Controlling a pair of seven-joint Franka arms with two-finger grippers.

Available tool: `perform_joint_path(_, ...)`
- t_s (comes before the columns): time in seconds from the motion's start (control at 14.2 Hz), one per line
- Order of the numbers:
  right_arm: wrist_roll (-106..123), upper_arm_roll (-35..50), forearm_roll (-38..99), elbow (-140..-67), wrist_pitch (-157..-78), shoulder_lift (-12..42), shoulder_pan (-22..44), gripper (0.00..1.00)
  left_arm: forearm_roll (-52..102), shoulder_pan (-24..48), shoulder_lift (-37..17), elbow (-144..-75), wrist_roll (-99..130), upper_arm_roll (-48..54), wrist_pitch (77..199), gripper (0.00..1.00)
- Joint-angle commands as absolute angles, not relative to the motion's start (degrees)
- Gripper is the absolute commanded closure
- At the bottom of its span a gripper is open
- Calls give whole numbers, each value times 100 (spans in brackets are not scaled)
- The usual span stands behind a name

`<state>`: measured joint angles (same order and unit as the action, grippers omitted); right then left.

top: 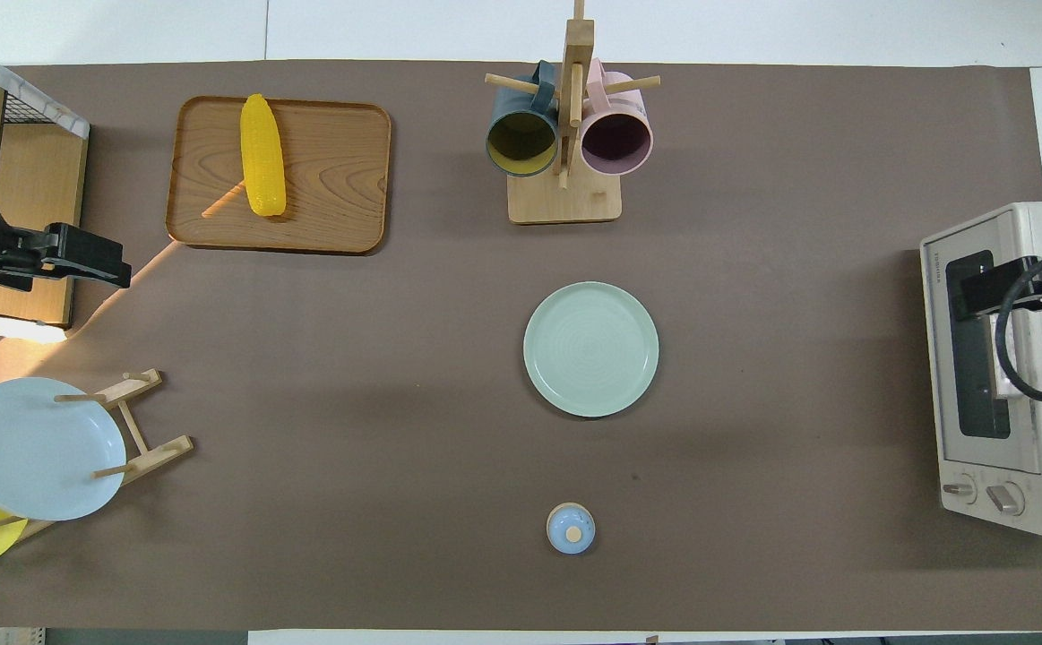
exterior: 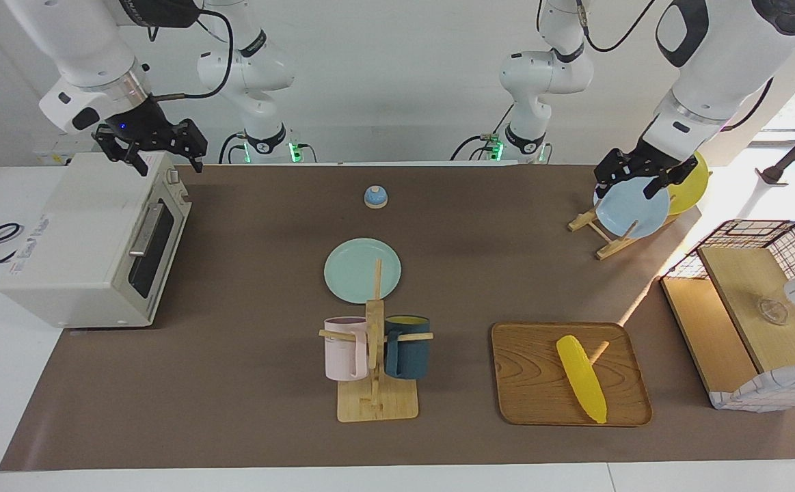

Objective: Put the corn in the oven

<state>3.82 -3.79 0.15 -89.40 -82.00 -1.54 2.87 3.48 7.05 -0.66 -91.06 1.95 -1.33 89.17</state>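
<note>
corn (exterior: 581, 377): bright yellow tapered cob lying flat on the wooden tray (exterior: 527, 403), slantwise, one end near the tray's edge farthest from the robots; nothing touches it.
wooden tray: on the brown mat toward the left arm's end of the table, beside the mug rack (exterior: 376, 355).
oven (exterior: 89, 246): off-white toaster oven at the right arm's end of the table; its dark glass door is up and closed, bar handle facing the mat.
left gripper (exterior: 636, 176): raised near the plate stand (exterior: 605, 236) that holds a blue plate and a yellow plate; fingers released, holding nothing.
right gripper (exterior: 154, 147): raised over the oven's top, fingers spread, holding nothing.
task stage: judged not yet begun; the corn is well apart from the oven and the door has to come down first.
handling, weight: likely light, a hollow plastic look.
handling, stiffness: likely rigid, so it should not sag when lifted by its middle.
handling, surface: smooth and rounded, so it may slip or roll between flat fingers.
where to hold: across the thick middle of the cob, fingers square to its long axis; the tapered tip gives a poorer hold.
other things: green plate (exterior: 362, 270) and a small blue bell (exterior: 375, 197) at mid-table, clear of the likely path.
</note>
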Motion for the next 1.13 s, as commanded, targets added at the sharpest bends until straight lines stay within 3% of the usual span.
perform_joint_path(0.0,316,-378,140,-8859,-8297,-88,273,0,281,642,-9,-9106,220,-70,8974,0)
perform_joint_path(0.42,527,-387,123,-9227,-8586,-237,194,3,272,668,-18,-9140,290,-70,9227,0)
perform_joint_path(0.49,545,-413,123,-9463,-8683,-368,193,65,272,677,-26,-9175,307,-70,9394,0)
perform_joint_path(0.57,545,-422,123,-9666,-8753,-447,115,100,272,694,-79,-9141,325,-70,9517,0)
perform_joint_path(0.78,510,-448,80,-10807,-9796,-886,-193,100,272,703,-770,-8843,299,-62,9554,0)
perform_joint_path(1.06,370,-448,-228,-11872,-10844,-1107,-703,100,264,782,-2633,-7420,264,-53,9920,0)
